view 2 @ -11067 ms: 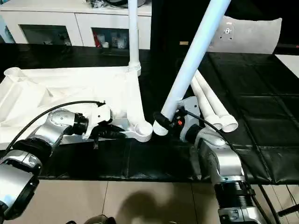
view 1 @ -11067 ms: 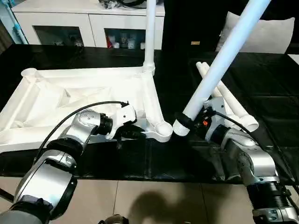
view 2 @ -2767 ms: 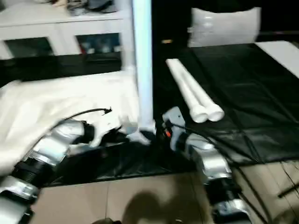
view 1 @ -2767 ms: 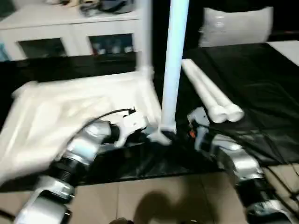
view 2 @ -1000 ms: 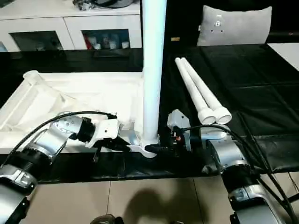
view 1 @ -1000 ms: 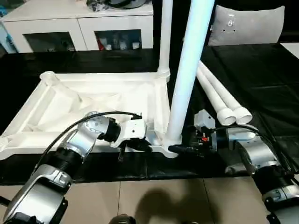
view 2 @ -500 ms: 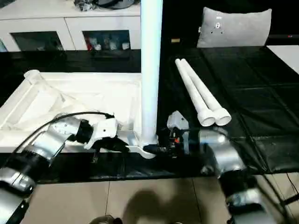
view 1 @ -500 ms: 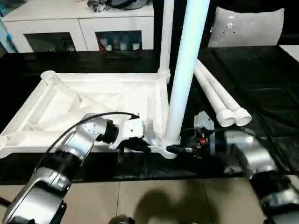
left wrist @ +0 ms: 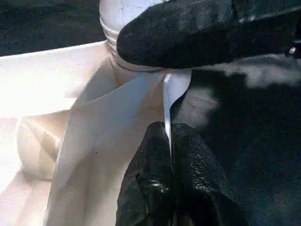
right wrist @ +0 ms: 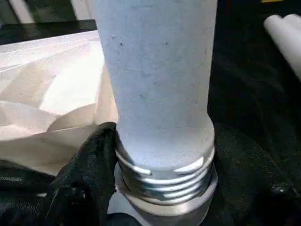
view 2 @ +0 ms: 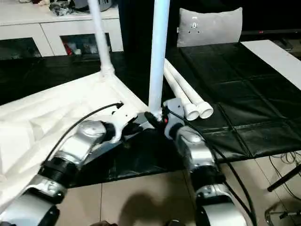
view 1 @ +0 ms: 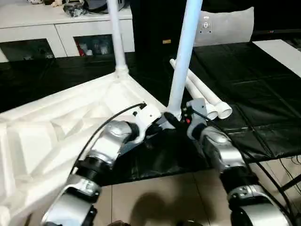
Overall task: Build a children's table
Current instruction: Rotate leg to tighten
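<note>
Left eye view has both my silver forearms reaching forward and inward, meeting at the near corner of the tabletop [view 1: 61, 122], which lies ribbed side up on the black mat [view 1: 244, 89]. My left gripper [left wrist: 170, 141] comes in low from the left, its wrist bent toward the corner, and its two black fingers are pinched together on the thin edge of the tabletop right beside the corner socket. My right gripper [right wrist: 160, 188] comes from the right, its forearm angled across the mat, and its fingers [right wrist: 89, 160] wrap the threaded base of the leg [view 1: 183, 61] that stands upright in that socket, one finger on each side of the tube. In the right wrist view the threads sit just above the socket rim, partly exposed.

A second leg [view 1: 116, 37] stands upright in the far corner socket of the tabletop. Two more legs [view 1: 207, 96] lie side by side on the mat just beyond my right wrist, flared ends toward me, close to my arm but not touching it. The tabletop's near edge runs toward the front edge of the mat, where tiled floor [view 1: 155, 197] begins. To the right of my right arm the mat is open. A grey cushion [view 1: 225, 26] sits at the far side, and a white cabinet [view 1: 56, 33] with glass doors stands behind the tabletop.
</note>
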Motion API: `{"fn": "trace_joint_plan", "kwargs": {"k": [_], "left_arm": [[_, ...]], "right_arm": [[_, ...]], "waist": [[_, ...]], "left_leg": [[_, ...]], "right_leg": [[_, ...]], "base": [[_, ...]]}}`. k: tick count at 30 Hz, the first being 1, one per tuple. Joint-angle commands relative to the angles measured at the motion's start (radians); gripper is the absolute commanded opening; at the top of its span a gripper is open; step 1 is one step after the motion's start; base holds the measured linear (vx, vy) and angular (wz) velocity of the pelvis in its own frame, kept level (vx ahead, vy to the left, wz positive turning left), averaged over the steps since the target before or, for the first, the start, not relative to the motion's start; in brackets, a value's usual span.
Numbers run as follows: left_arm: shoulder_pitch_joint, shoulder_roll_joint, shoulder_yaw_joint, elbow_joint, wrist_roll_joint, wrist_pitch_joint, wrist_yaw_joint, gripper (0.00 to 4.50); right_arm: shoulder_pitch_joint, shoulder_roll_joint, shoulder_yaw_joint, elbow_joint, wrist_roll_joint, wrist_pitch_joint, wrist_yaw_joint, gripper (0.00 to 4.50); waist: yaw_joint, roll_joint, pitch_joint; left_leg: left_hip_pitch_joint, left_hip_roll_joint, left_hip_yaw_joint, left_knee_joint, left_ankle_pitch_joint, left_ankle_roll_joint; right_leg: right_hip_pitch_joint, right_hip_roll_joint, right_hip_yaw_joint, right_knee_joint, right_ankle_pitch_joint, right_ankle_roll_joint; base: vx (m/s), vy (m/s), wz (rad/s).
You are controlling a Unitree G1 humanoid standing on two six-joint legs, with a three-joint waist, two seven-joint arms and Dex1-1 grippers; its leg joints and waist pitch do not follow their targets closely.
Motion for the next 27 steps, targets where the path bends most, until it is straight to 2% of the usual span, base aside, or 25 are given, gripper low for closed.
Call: {"fn": "trace_joint_plan", "kwargs": {"k": [1, 7, 9, 10, 13, 15, 17, 18, 21, 23, 25, 26, 27], "left_arm": [[-0.041, -0.014, -0.009, -0.048, 0.009, -0.030, 0.000, 0.00], [-0.017, 0.040, -0.025, -0.050, 0.012, -0.066, -0.050, 0.00], [-0.013, 0.052, -0.030, -0.047, 0.009, -0.078, -0.062, 0.00], [-0.012, 0.057, -0.031, -0.045, 0.006, -0.081, -0.069, 0.00], [-0.003, 0.102, -0.042, -0.025, -0.007, -0.131, -0.157, 0.00], [0.002, 0.133, -0.058, -0.012, -0.014, -0.176, -0.231, 0.00], [0.002, 0.146, -0.066, -0.006, -0.018, -0.194, -0.259, 0.00], [0.002, 0.164, -0.078, 0.000, -0.024, -0.220, -0.305, 0.00], [-0.005, 0.247, -0.146, 0.015, -0.013, -0.322, -0.481, 0.00], [-0.009, 0.270, -0.164, 0.016, -0.012, -0.349, -0.533, 0.00], [-0.015, 0.286, -0.177, 0.020, -0.017, -0.375, -0.586, 0.00], [-0.017, 0.290, -0.182, 0.020, -0.017, -0.382, -0.601, 0.00], [-0.019, 0.294, -0.185, 0.022, -0.019, -0.392, -0.616, 0.00]], "right_arm": [[0.001, 0.032, 0.021, 0.021, -0.005, -0.002, 0.008, 3.27], [0.052, -0.021, 0.010, -0.025, 0.003, -0.060, 0.090, 3.80], [0.064, -0.039, 0.014, -0.035, 0.007, -0.078, 0.115, 3.87], [0.070, -0.048, 0.014, -0.040, 0.011, -0.087, 0.131, 4.06], [0.108, -0.127, 0.007, -0.104, 0.052, -0.114, 0.282, 4.27], [0.123, -0.180, 0.013, -0.145, 0.074, -0.105, 0.386, 4.44], [0.127, -0.200, 0.015, -0.157, 0.080, -0.101, 0.425, 4.44], [0.128, -0.225, 0.019, -0.170, 0.091, -0.087, 0.476, 4.44], [0.110, -0.320, 0.071, -0.183, 0.078, -0.063, 0.645, 4.44], [0.103, -0.338, 0.090, -0.181, 0.071, -0.059, 0.685, 4.44], [0.094, -0.352, 0.118, -0.174, 0.058, -0.066, 0.735, 4.44], [0.090, -0.355, 0.128, -0.171, 0.052, -0.070, 0.751, 4.44], [0.087, -0.358, 0.138, -0.170, 0.048, -0.071, 0.765, 4.44]], "waist": [[0.007, -0.010, -0.069], [0.021, -0.011, -0.076], [0.026, -0.011, -0.077], [0.028, -0.010, -0.077], [0.038, -0.012, -0.078], [0.044, -0.011, -0.079], [0.045, -0.010, -0.077], [0.048, -0.005, -0.076], [0.056, -0.006, -0.075], [0.063, -0.004, -0.071], [0.063, -0.005, -0.070], [0.063, -0.009, -0.070], [0.064, -0.007, -0.072]], "left_leg": [[0.021, 0.045, -0.028, -0.081, -0.416, 0.015], [0.014, 0.047, -0.020, -0.078, -0.321, 0.049], [0.012, 0.047, -0.019, -0.076, -0.296, 0.059], [0.013, 0.048, -0.019, -0.076, -0.290, 0.060], [0.010, 0.048, -0.019, -0.074, -0.260, 0.077], [0.011, 0.050, -0.020, -0.073, -0.255, 0.089], [0.012, 0.053, -0.018, -0.074, -0.248, 0.088], [0.014, 0.051, -0.018, -0.074, -0.268, 0.085], [0.017, 0.055, -0.019, -0.077, -0.306, 0.069], [0.023, 0.058, -0.018, -0.080, -0.338, 0.051], [0.021, 0.057, -0.019, -0.082, -0.349, 0.039], [0.023, 0.057, -0.018, -0.082, -0.354, 0.038], [0.023, 0.059, -0.020, -0.083, -0.346, 0.034]], "right_leg": [[0.031, -0.059, 0.031, -0.089, -0.468, -0.150], [0.044, -0.061, 0.037, -0.071, -0.308, -0.204], [0.047, -0.061, 0.037, -0.068, -0.288, -0.211], [0.046, -0.061, 0.037, -0.067, -0.283, -0.213], [0.051, -0.060, 0.036, -0.065, -0.272, -0.208], [0.052, -0.058, 0.035, -0.064, -0.260, -0.209], [0.048, -0.057, 0.035, -0.060, -0.245, -0.220], [0.049, -0.056, 0.033, -0.065, -0.269, -0.218], [0.048, -0.056, 0.033, -0.068, -0.326, -0.208], [0.042, -0.058, 0.036, -0.069, -0.358, -0.208], [0.043, -0.060, 0.036, -0.069, -0.373, -0.207], [0.042, -0.059, 0.036, -0.070, -0.381, -0.205], [0.043, -0.061, 0.037, -0.066, -0.366, -0.211]], "base": [[0.000, 0.000, 0.00], [0.000, 0.000, 0.00], [0.000, 0.000, 0.00], [0.000, 0.000, 0.00], [0.000, 0.000, 0.00], [0.000, 0.000, 0.00], [0.000, 0.000, 0.00], [0.000, 0.000, 0.00], [0.000, 0.000, 0.00], [0.000, 0.000, 0.00], [0.000, 0.000, 0.00], [0.000, 0.000, 0.00], [0.000, 0.000, 0.00]]}}
